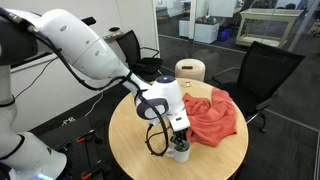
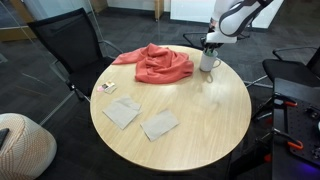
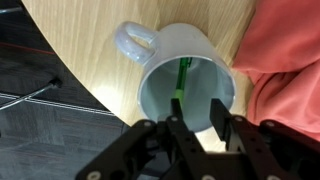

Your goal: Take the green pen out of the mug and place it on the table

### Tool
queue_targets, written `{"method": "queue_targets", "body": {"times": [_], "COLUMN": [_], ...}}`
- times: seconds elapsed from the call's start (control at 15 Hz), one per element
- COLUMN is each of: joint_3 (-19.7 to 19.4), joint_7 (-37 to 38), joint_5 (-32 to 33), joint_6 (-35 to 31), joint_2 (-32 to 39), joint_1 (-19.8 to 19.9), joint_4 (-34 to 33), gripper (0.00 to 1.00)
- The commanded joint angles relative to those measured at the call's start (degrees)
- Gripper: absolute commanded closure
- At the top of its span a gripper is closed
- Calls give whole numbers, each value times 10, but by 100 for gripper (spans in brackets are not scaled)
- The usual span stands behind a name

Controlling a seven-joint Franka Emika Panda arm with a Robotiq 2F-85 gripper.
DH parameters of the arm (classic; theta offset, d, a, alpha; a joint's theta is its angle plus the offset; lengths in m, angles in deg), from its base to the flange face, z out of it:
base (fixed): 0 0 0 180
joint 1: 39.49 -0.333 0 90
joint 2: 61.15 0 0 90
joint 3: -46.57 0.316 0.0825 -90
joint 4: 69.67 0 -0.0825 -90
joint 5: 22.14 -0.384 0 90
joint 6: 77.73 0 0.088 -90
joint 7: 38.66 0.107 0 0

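Exterior view: the gripper (image 1: 178, 138) points straight down. The white mug (image 1: 181, 152) stands directly beneath it on the round worktop (image 1: 130, 130). A red cloth (image 1: 212, 116) lies just beside the gripper, on the side away from the arm. Only a bit of the green pen shows here, and the jaw gap is too small to judge.

Exterior view from across the worktop (image 2: 190, 120): the gripper (image 2: 210, 47) hangs over the mug (image 2: 209, 64). The red cloth (image 2: 160, 62) is close beside it. The arm is cut off by the top edge, and the pen shows above the mug rim.

Wrist view: the camera looks down into the mug (image 3: 155, 95), which sits just ahead of the gripper (image 3: 198, 125). The green pen (image 3: 182, 82) leans inside, running from the far rim toward the gripper. Its near end disappears behind the finger closer to the mug handle. The jaws stand partly apart and grip nothing. The pen lines up with that one finger rather than with the gap.

The step in hand appears to be lining up for the grasp. The next move likely calls for a small sideways shift to centre the pen between the fingers. After that the jaws can close and lift straight up, clear of the rim. How deep the fingers reach into the mug cannot be told.
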Motion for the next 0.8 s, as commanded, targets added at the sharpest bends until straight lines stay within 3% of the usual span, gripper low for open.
{"method": "queue_targets", "body": {"times": [0.0,0.73], "joint_3": [-9,-13], "joint_7": [-20,-16], "joint_5": [-21,-24], "joint_6": [24,30], "joint_2": [10,39], "joint_1": [-7,-8], "joint_4": [-19,-41], "gripper": [63,63]}}
